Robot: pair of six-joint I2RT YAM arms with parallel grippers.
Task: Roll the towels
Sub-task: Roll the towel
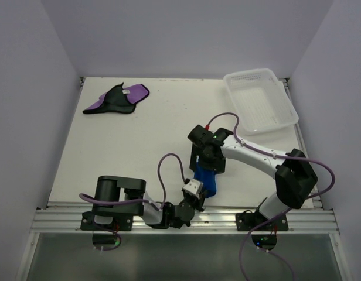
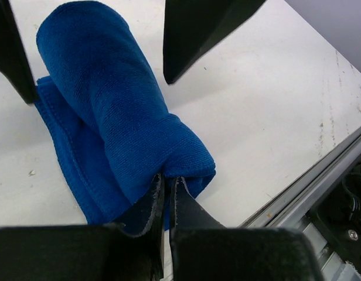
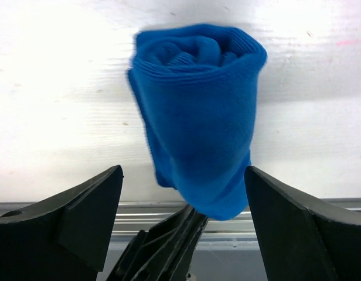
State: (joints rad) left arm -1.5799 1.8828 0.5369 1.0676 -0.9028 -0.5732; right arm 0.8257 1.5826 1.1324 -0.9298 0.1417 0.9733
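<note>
Left tool point(image 2: 167, 182) low, clenched on rolled blue towel point(image 2: 119, 114); right tool point(image 3: 183, 171) opposite, tilted down, spread wide.

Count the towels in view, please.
2. The blue towel, rolled, lies front centre; the purple towel lies loose and unrolled at the far left corner. None appears hidden.

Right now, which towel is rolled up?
The blue towel by the near edge, wound into a roll; the purple towel lies crumpled and unrolled at the far left.
</note>
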